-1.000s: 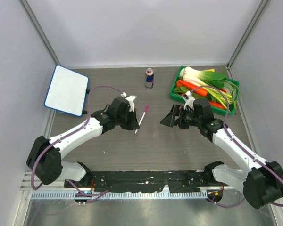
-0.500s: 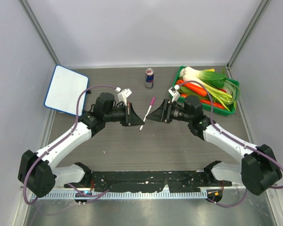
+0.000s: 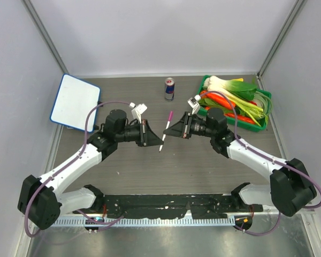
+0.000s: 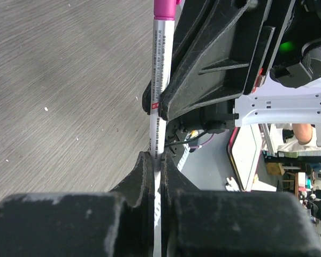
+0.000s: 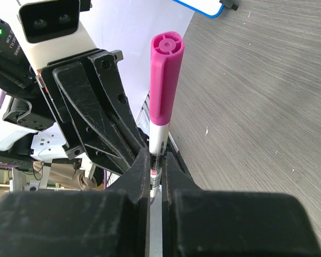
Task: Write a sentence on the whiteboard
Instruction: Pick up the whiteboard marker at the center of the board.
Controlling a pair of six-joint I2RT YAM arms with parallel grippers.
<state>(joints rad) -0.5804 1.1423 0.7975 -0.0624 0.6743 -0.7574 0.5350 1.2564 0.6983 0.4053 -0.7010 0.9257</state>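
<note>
Top external view is showing the left gripper (image 3: pixel 158 141) and the right gripper (image 3: pixel 166 131) meeting at table centre, both pinching the pink-capped marker (image 3: pixel 169 117), its cap pointing toward 12 o'clock. The whiteboard (image 3: pixel 75 101) is leaning at 10 o'clock by the left wall, well apart from both grippers.

The whiteboard (image 3: pixel 76 103) stood propped at a slant in the far left corner of the table (image 3: pixel 150 166), close to the left wall and turned slightly askew. It was a small white rectangle with a blue rim and rounded corners, with two little black feet along its right edge. Its face looked plain white from above. The right wrist view caught only one blue-rimmed corner (image 5: pixel 203 6).
</note>
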